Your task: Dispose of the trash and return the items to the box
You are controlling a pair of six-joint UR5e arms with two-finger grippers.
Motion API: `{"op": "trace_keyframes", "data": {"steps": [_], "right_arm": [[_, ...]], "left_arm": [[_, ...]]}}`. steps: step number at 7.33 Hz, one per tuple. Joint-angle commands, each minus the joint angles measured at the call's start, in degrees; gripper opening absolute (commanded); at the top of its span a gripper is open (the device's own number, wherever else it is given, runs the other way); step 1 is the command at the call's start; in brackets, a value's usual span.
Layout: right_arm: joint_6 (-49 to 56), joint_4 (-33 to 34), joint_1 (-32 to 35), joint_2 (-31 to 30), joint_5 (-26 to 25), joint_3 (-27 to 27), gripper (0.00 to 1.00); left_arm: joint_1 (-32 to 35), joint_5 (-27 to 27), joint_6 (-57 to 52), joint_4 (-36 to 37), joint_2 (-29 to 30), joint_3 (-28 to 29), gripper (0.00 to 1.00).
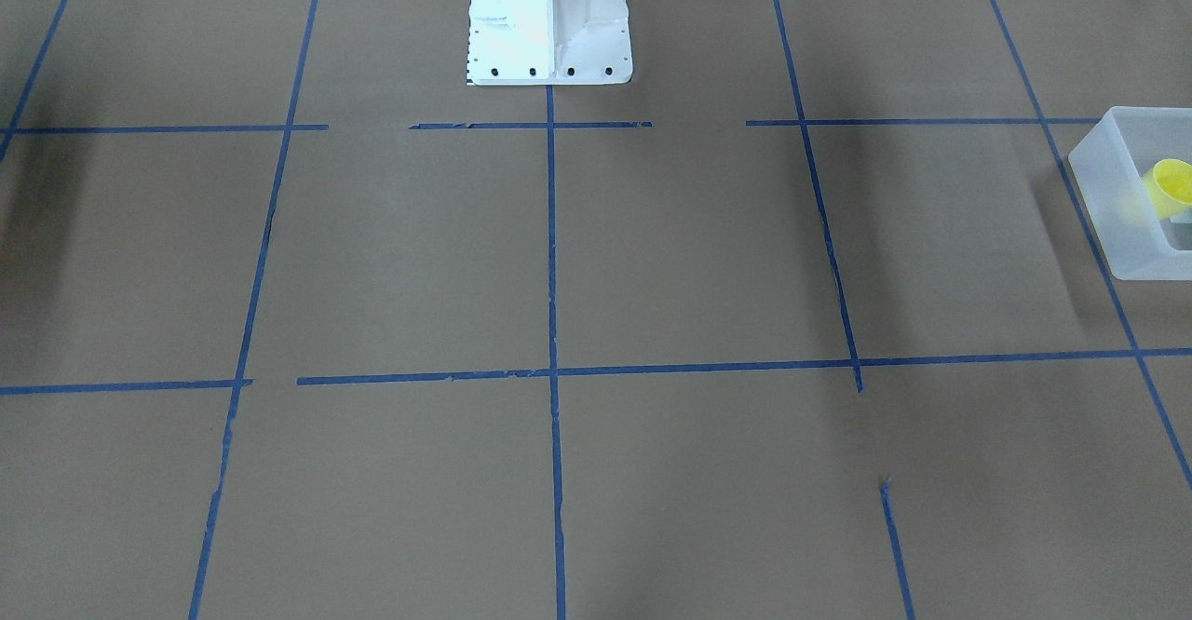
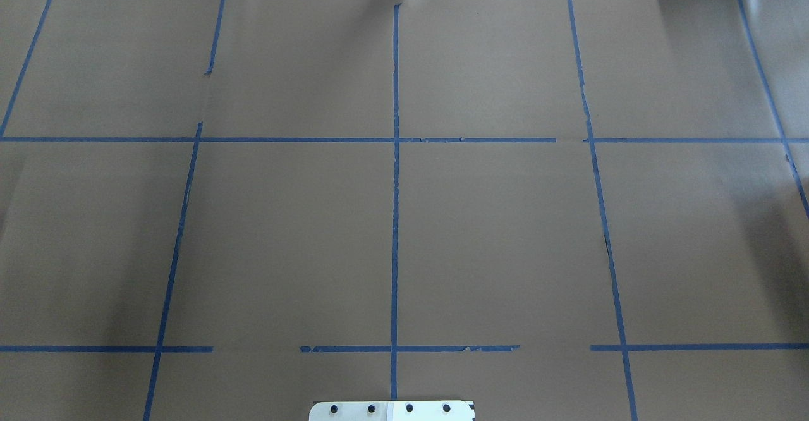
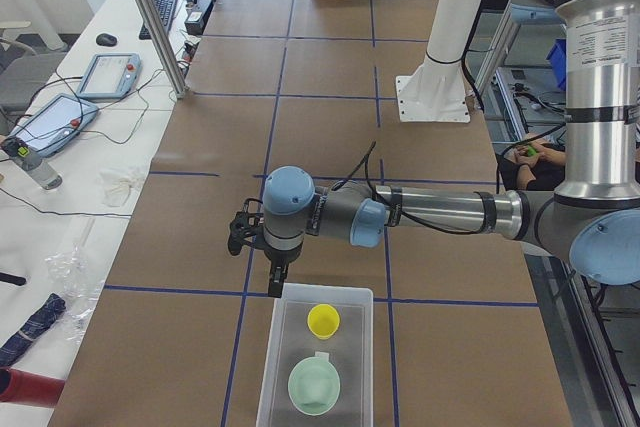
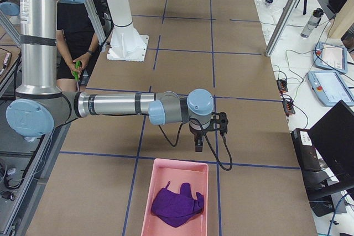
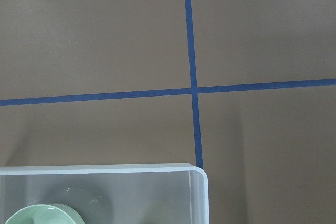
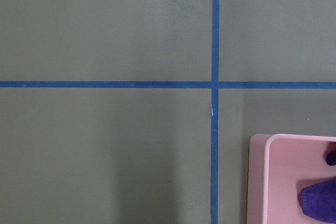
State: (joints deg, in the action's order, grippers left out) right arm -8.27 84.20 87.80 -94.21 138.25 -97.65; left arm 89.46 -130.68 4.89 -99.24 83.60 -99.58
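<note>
Box (image 3: 366, 347) sits at the bench (image 2: 284, 231) end on the robot's L side, only partly in the front view (image 1: 1113, 201). Both items are inside it: yellow cup (image 3: 323, 320) at the end nearer the L arm (image 3: 430, 212), green bowl (image 3: 314, 387) at the other end, the two apart. The bowl sits mouth up; the cup looks mouth up in the L side view.

L arm reaches out high over the bench. L jaws point down just outside the box's short wall, above the blue tape. They show only in the side view, so can't tell if they're apart or together. The L wrist cam shows a box corner (image 5: 202, 182) and the bowl rim (image 5: 42, 214), no jaws.

R arm (image 4: 110, 104) mirrors this at the opposite end. R jaws point down just outside a pink tray (image 4: 166, 172) w/ a purple cloth (image 4: 177, 203) in it. Apart or together: can't tell either. The robot's white base (image 1: 548, 20) stands btwn the two ends.
</note>
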Motion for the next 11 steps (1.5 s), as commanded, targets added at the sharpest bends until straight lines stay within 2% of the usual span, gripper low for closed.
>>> {"op": "trace_keyframes", "data": {"steps": [1,2,9,11], "right_arm": [[0.01,0.00,0.00,-0.01,0.00,0.09,1.00],[0.01,0.00,0.00,-0.01,0.00,0.00,1.00],[0.01,0.00,0.00,0.08,0.09,-0.17,1.00],[0.01,0.00,0.00,0.08,0.09,-0.17,1.00]], "left_arm": [[0.18,0.95,-1.01,0.36,-0.46,-0.35,1.00],[0.27,0.86,-4.41,0.54,-0.55,0.35,1.00],[0.36,0.07,-4.45,4.23,-0.28,0.18,1.00],[0.36,-3.25,-4.36,4.23,-0.37,0.18,1.00]]}}
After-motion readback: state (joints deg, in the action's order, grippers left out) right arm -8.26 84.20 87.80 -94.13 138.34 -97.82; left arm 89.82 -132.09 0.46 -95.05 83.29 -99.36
